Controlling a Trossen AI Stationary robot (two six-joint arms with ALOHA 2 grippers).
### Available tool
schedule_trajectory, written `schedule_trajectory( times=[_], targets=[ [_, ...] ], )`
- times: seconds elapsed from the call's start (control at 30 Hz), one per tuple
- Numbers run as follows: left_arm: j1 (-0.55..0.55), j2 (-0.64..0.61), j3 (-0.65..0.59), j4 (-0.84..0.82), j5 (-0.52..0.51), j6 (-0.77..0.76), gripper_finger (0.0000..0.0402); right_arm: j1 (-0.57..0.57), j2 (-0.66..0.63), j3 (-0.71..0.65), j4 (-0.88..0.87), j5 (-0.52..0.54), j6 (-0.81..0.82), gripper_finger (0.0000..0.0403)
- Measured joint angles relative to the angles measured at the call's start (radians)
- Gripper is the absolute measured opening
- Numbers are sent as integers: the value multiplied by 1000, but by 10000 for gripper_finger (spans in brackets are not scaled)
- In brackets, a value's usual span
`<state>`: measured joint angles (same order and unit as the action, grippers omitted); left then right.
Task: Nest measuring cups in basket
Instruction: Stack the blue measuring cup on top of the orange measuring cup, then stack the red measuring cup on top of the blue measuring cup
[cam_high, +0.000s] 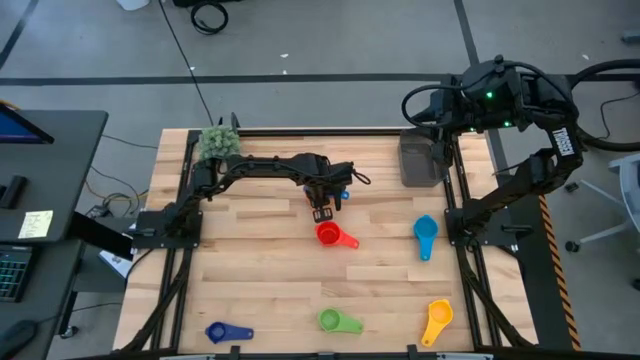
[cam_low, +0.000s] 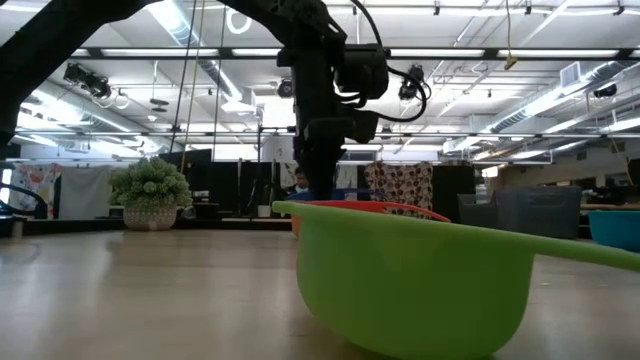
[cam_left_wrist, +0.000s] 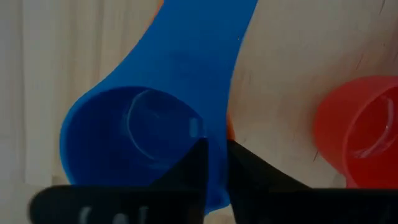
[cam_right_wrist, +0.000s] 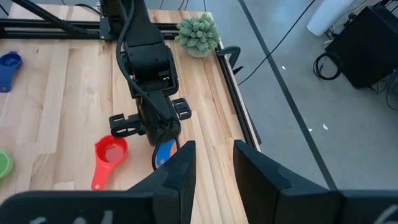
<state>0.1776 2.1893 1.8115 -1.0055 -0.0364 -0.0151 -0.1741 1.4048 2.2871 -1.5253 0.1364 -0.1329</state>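
Blue plastic measuring cup (cam_left_wrist: 149, 134), light, stiff, slick; best taken by its flat handle. Left gripper (cam_left_wrist: 214, 165), mid-table, narrowly parted astride its rim; whether it grips, cannot tell.

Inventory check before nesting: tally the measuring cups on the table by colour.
Red cup: 1
Green cup: 1
Yellow cup: 1
Light blue cup: 1
Dark blue cups: 2
Orange cup: 1, mostly hidden under a dark blue one
Total: 7
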Motion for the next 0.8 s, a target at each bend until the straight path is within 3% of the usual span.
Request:
schedule_trajectory(
  times=[0.17,0.43,0.7,0.8],
  targets=[
    [0,-24,0,-7,4,-8,93,0,0,0,0,0,0,112],
    [0,-55,21,-75,8,-64,99,0,0,0,0,-1,0,112],
    [0,-61,273,-298,8,-73,100,0,2,0,-2,-12,1,112],
    [-4,-89,379,-375,8,-70,100,0,3,0,-2,-70,10,112]
  ],
)
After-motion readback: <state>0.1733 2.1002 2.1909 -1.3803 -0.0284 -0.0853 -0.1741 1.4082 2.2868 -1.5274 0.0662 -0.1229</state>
